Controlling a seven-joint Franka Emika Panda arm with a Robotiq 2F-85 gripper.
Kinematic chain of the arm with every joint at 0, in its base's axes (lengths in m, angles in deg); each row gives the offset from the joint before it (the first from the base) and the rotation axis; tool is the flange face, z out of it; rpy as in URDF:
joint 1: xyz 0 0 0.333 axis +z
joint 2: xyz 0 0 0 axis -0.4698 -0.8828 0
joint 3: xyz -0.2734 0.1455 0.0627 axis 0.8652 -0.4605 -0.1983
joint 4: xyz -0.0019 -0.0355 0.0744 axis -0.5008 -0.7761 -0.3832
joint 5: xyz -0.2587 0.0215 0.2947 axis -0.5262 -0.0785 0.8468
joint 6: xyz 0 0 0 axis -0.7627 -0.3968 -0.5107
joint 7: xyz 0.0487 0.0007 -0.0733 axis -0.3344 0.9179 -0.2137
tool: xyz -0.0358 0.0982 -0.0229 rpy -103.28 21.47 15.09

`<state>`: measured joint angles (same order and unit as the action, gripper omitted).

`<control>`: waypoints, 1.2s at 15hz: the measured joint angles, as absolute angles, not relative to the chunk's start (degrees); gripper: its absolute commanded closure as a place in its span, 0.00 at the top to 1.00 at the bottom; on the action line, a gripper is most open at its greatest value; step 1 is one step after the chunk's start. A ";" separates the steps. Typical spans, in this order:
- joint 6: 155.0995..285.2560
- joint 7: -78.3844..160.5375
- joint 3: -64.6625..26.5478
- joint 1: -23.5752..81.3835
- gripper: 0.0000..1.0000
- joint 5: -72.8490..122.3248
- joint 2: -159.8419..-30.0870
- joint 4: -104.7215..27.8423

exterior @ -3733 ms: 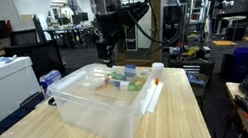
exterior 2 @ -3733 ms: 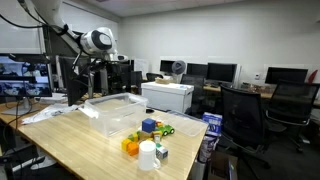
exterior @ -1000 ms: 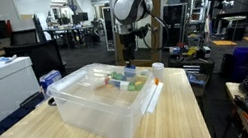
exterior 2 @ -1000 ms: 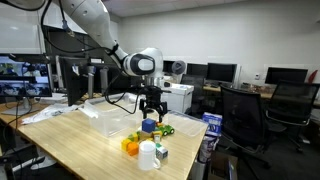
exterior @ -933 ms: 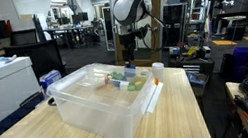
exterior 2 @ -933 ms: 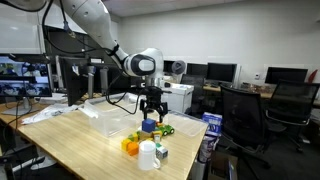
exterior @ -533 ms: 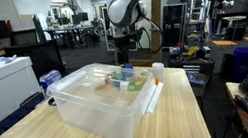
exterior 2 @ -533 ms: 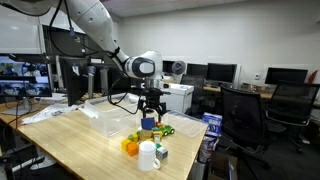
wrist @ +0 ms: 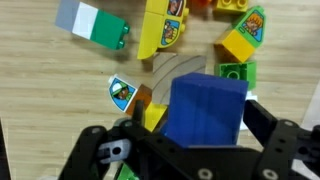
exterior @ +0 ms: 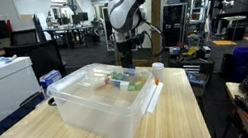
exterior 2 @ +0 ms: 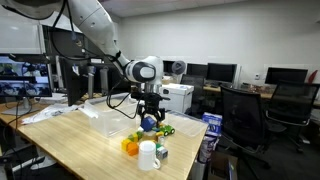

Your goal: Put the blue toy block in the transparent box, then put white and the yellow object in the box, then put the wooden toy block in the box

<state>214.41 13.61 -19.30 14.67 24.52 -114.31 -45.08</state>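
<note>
Wrist view is showing the claw [wrist: 203, 125] straddling the blue toy block [wrist: 208, 100], one finger standing at each side; it is open, not pinching. Yellow bricks [wrist: 163, 25] nearby are carrying cartoon-picture stickers, their lettering too small to read. Everything is sitting on a pale wood-grain table [wrist: 50, 100]. In both exterior views the transparent box [exterior: 105, 108] is resting near this cluster, with office monitors [exterior 2: 222, 72] and chairs [exterior 2: 245, 115] standing behind.
</note>
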 measured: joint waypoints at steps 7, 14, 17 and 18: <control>212.44 15.20 -18.20 14.66 0.31 24.52 -114.28 -44.62; 210.01 20.31 -18.17 16.97 0.31 24.43 -108.59 -44.24; 208.64 20.84 -19.14 20.30 0.31 23.75 -101.85 -44.85; 208.60 20.84 -19.65 21.48 0.31 23.06 -99.96 -45.39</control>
